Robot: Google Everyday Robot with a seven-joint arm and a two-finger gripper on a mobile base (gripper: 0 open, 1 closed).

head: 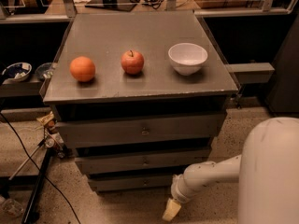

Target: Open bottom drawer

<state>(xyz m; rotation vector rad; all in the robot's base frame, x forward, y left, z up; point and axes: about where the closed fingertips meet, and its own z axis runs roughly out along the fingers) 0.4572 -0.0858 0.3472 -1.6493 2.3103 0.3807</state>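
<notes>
Pincer [171, 210], grip state unclear, points floorward before the bottom drawer [133, 182], arm [210, 171] outstretched.

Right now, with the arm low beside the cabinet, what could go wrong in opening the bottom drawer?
1. The gripper hangs near the floor, below and right of the bottom drawer; its small knob is easy to miss.
2. The middle drawer sits just above, so the wrong front might get pulled.
3. A jerky pull could roll the orange or apple off the top.

Slim grey bottom drawer [121, 183], small central knob, closed, pincer [171, 210] just below its right end.
</notes>
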